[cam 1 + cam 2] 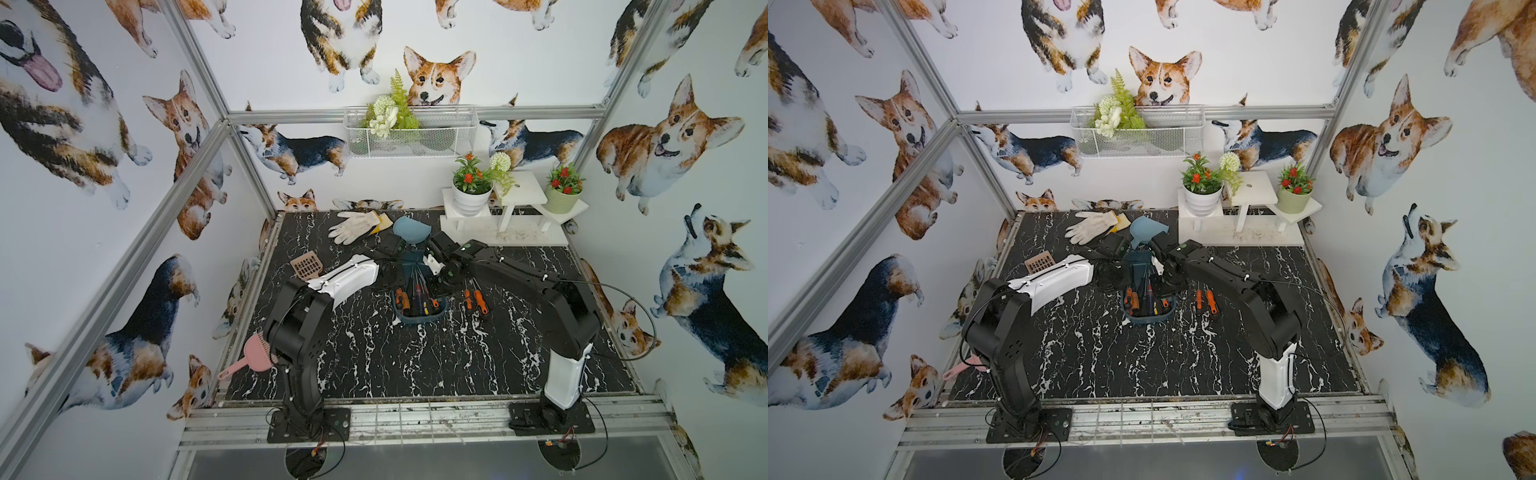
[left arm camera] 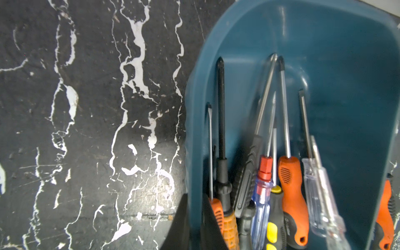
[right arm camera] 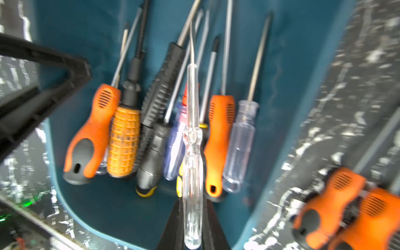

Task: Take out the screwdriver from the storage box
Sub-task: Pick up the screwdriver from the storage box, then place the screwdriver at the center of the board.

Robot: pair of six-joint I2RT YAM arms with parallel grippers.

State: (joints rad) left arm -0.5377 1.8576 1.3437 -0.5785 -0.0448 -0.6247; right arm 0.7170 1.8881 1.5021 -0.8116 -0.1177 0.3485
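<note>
The dark teal storage box (image 1: 417, 320) (image 1: 1148, 319) stands mid-table, with several screwdrivers piled at its near end. In the left wrist view my left gripper (image 2: 194, 207) is shut on the box's side wall (image 2: 192, 129), one finger inside and one outside. My right gripper (image 3: 192, 216) is shut on a clear-handled screwdriver (image 3: 192, 168), which hangs above the others in the box (image 3: 104, 205). That clear screwdriver (image 2: 320, 194) also shows in the left wrist view. In both top views the arms cover the two grippers over the box.
Two orange-handled screwdrivers (image 1: 474, 301) (image 3: 346, 205) lie on the table right of the box. Behind it are a light blue dustpan (image 1: 409, 230) and white gloves (image 1: 353, 224). A brown scoop (image 1: 306, 266), a pink scoop (image 1: 249, 357) and a white plant stand (image 1: 511, 216) are nearby.
</note>
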